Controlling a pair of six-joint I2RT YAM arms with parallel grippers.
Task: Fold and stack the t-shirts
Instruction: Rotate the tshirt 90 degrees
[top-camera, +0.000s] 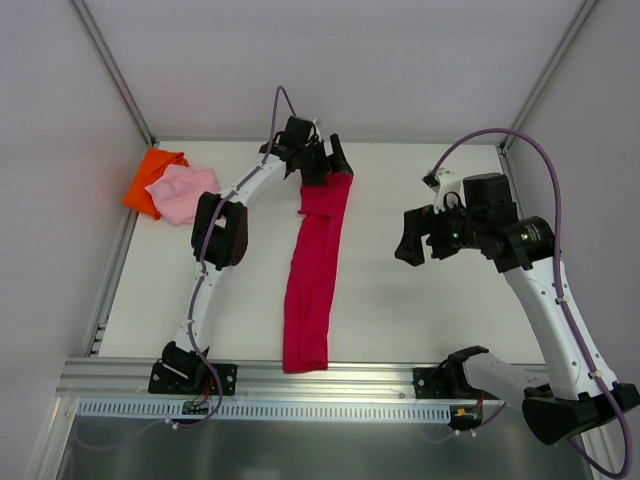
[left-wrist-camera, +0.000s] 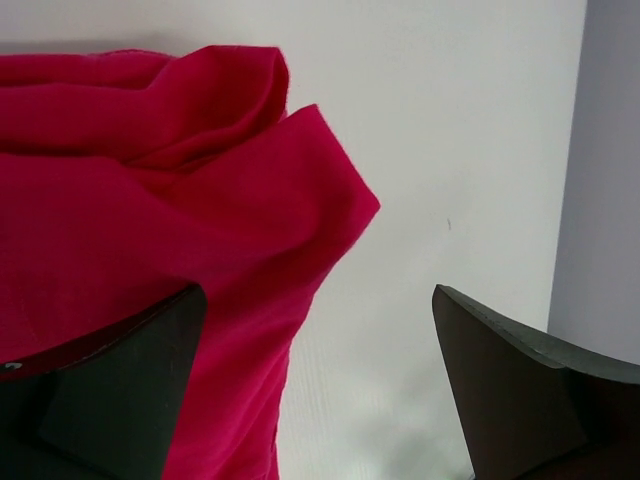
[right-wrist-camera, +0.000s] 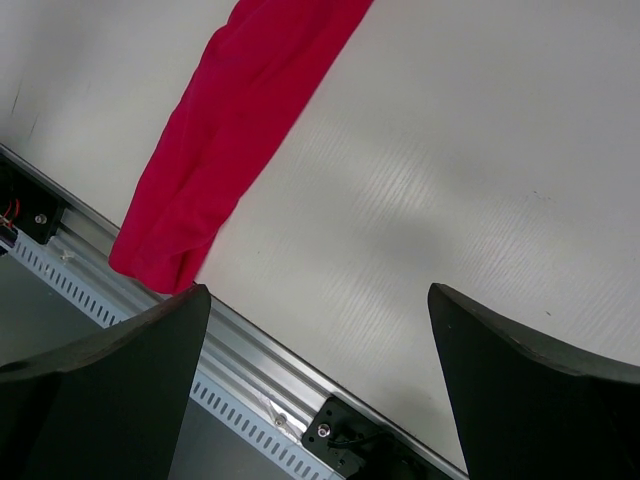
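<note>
T-shirt in crimson cloth (top-camera: 312, 270), folded to a long strip, is lying near-to-far on the white tabletop (top-camera: 420, 300) — far end sitting under the wide-open left end effector (top-camera: 322, 163), so that arm's nearer. Right end effector (top-camera: 412, 240) is hovering open, well apart.

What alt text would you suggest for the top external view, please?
A crimson t-shirt lies as a long narrow strip down the table, the left hand open at its far end; a pink bundle overlaps an orange bundle far left.
</note>
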